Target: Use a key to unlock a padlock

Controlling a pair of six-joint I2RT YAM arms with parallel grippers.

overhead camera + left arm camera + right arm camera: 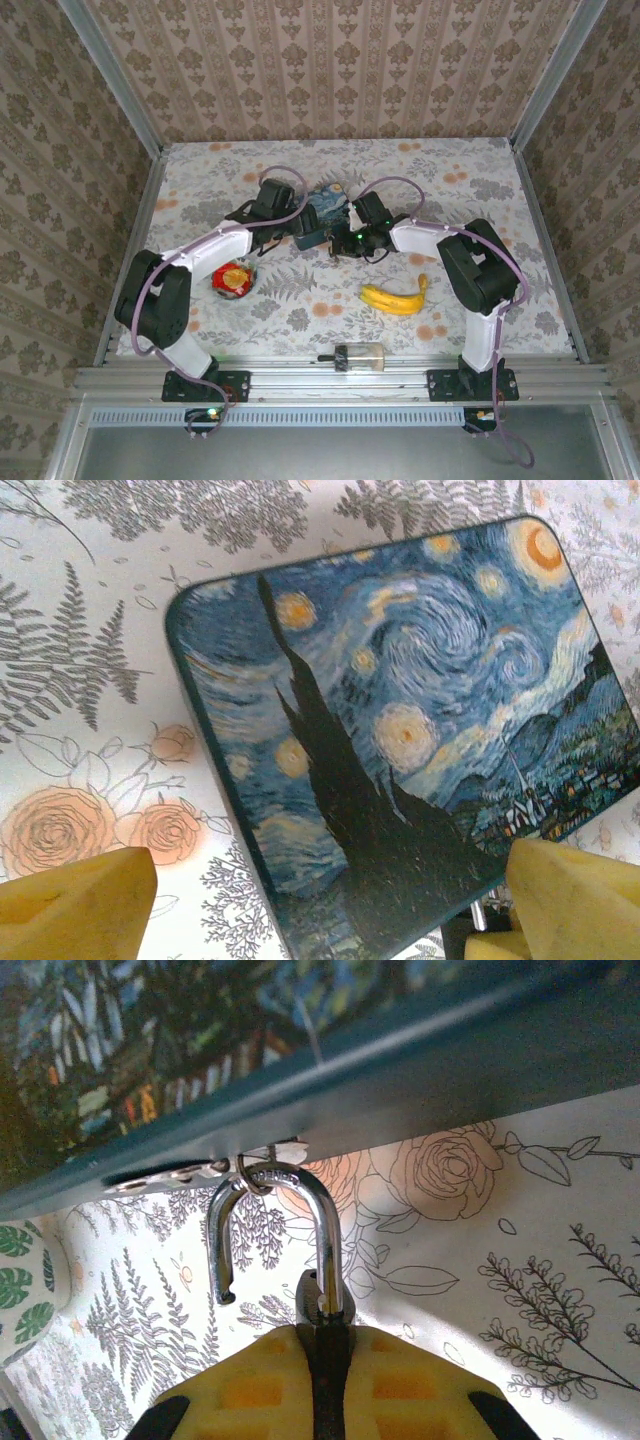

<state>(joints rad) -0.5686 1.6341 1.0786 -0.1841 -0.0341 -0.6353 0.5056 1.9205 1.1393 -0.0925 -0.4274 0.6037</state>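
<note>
In the right wrist view my right gripper [325, 1338] is shut on the small dark padlock [327, 1240], whose body is pinched between the yellow fingers [420, 1380]. Its silver shackle stands open, the free notched end hanging loose at the left. A small ring on the shackle belongs to a flat dimpled silver latch [175, 1173], fixed to the side of the blue painted tin box [400, 1055]. My left gripper [328, 865] is open over the near corner of that tin [400, 710], holding nothing. From above, both grippers [303, 222] [347, 238] meet at the tin [323, 205].
A banana [395, 297] lies in front of the right arm. In front of the left arm sits a red and yellow round object [234, 280]. A clear cylinder with a black cap [360, 355] rests on the near rail. Wallpapered walls close in the flowered table.
</note>
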